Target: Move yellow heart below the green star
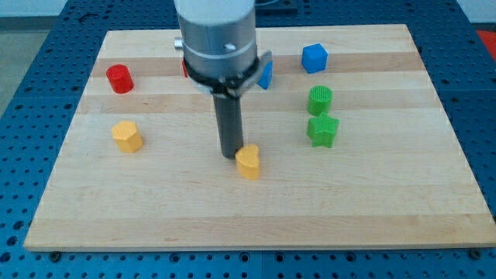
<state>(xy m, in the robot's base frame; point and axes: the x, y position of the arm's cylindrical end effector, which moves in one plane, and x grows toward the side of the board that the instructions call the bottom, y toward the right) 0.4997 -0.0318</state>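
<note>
A pale wooden worktop [387, 201], banded lengthwise in lighter and tawnier strips of grain, sits on a bright blue base [23, 116] dotted with rows of small dark holes. Scattered across the wood are a yellow heart [248, 163], a deeper orange-yellow block [126, 136], a red cylinder [119, 78], a green cylinder [319, 100], a green star [322, 131] in the same vivid green, and a blue cube [314, 58]. A second blue block [266, 75] and a sliver of another red block [184, 68] show at the edges of the arm's silver-grey housing [217, 35], which carries a black collar and a dark charcoal rod [229, 128].
</note>
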